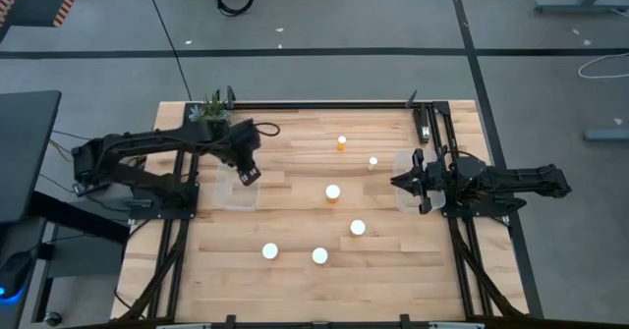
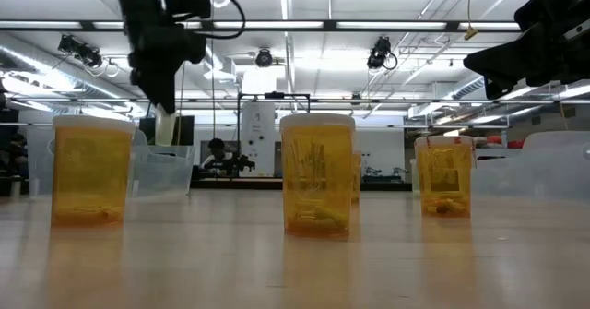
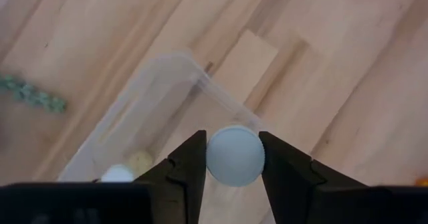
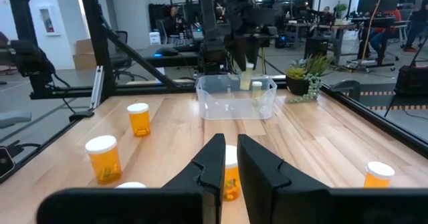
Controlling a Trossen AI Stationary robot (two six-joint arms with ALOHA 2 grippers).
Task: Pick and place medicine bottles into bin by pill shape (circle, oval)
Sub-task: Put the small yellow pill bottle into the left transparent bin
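Writing: no brand, label text or lettering can be read on any bottle or bin.

Held bottle [image 3: 235,155]: pinched at its sides between the two fingers of the left gripper [image 3: 233,158]; its round white cap faces the wrist camera, so its long axis runs upright, cap up. It hangs above the corner of the left bin [image 1: 236,192].

Left gripper: at about 9 o'clock from the table centre in the high view [image 1: 248,171], over the left bin; in the low view the bottle shows as a pale body hanging under the dark fingers [image 2: 166,124].

Left bin: clear plastic, on the table's [image 1: 295,270] left side; in the left wrist view one bottle stands inside it, with a white cap [image 3: 118,174] and a yellowish body.

Loose bottles: six stand upright on the table, caps up, long axes vertical. From the table centre: one at the centre [image 1: 333,192], one at 12 o'clock [image 1: 341,143], one at 1 o'clock [image 1: 373,161], one at 5 o'clock [image 1: 358,228], one at 6 o'clock [image 1: 319,255], one at 7 o'clock [image 1: 269,251]. All well apart.

Bottle bodies: translucent orange, but pale yellowish on the held one, the one in the left bin and the small one at 1 o'clock, pills dimly visible at the bottom in the low view [image 2: 316,172]; their shape cannot be told.

Right gripper [image 1: 401,181]: at 3 o'clock, over the right bin [image 1: 408,195], fingers nearly pressed together with a narrow gap, holding nothing [image 4: 226,158].

Plant [image 1: 211,110]: green, at the far left corner of the table, 11 o'clock.
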